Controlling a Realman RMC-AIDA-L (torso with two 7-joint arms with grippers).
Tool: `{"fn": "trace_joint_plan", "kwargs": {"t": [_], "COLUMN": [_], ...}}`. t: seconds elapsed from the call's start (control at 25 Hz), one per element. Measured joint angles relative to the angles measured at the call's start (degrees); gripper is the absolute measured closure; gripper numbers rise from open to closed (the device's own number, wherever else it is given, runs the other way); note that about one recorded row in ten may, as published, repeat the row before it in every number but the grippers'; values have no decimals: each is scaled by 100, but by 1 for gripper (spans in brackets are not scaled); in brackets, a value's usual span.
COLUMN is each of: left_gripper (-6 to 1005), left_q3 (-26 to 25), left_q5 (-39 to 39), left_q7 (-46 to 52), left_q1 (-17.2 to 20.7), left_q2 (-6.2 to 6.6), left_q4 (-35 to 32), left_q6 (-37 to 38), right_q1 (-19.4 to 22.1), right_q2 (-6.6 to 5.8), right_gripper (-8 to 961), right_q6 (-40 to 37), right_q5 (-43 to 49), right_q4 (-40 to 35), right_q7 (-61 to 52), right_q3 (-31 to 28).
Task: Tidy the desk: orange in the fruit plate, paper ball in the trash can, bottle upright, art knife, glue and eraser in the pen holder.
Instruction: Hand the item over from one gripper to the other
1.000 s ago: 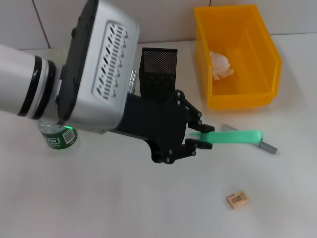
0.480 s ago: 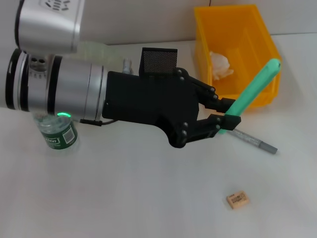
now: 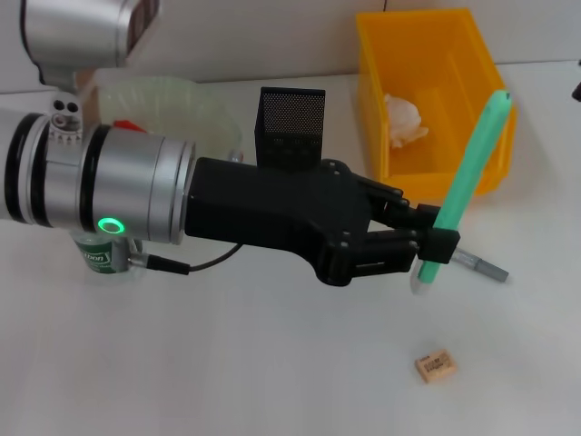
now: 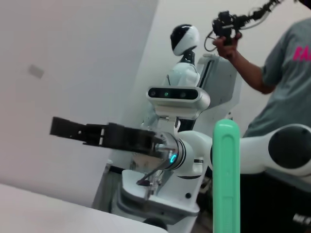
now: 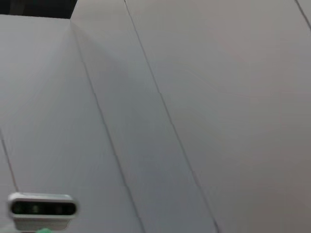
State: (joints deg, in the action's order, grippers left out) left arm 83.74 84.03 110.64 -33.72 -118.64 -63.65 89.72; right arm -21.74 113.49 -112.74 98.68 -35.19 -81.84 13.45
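Observation:
My left gripper (image 3: 436, 241) is shut on a long green stick-shaped tool (image 3: 467, 177) with a pale tip, held nearly upright above the table; it also shows in the left wrist view (image 4: 226, 179). A slim grey pen-shaped thing (image 3: 479, 264) lies on the table just right of the gripper. The tan eraser (image 3: 435, 365) lies nearer the front. The black mesh pen holder (image 3: 292, 125) stands behind the arm. The paper ball (image 3: 404, 119) lies in the yellow trash can (image 3: 370, 91). A red bit of the orange (image 3: 127, 124) shows in the fruit plate (image 3: 172, 94). The bottle (image 3: 94, 257) is mostly hidden under the arm.
My left arm (image 3: 118, 186) spans the left and middle of the table. In the left wrist view another robot (image 4: 177, 94) and a person (image 4: 286, 73) stand beyond the table. The right wrist view shows wall panels and a grey camera unit.
My left gripper has lifted the green tool higher and turned it from lying flat to nearly upright. The arm has rolled over, and its wrist now uncovers the plate.

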Motion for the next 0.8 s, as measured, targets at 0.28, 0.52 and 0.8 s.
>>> {"fn": "trace_joint_plan", "kwargs": {"t": [0.28, 0.52, 0.8], "left_gripper": [806, 806, 806], "left_q3": [19, -111, -179], "left_q5": [-311, -660, -713], "left_q7": [345, 1132, 1497], "left_q1": [-194, -196, -192], "left_q2": [-3, 18, 4], "left_q4": [634, 969, 1561], "left_q6": [102, 200, 190], "right_q1": [-49, -97, -189], "right_q2": [-498, -1044, -1111], "right_gripper": [263, 265, 266], "right_q6": [-314, -471, -859], "right_q5": [1, 7, 17], "right_q4": [139, 755, 1021], "right_q7": [-2080, -3205, -3877], "right_q3": [402, 611, 903]}}
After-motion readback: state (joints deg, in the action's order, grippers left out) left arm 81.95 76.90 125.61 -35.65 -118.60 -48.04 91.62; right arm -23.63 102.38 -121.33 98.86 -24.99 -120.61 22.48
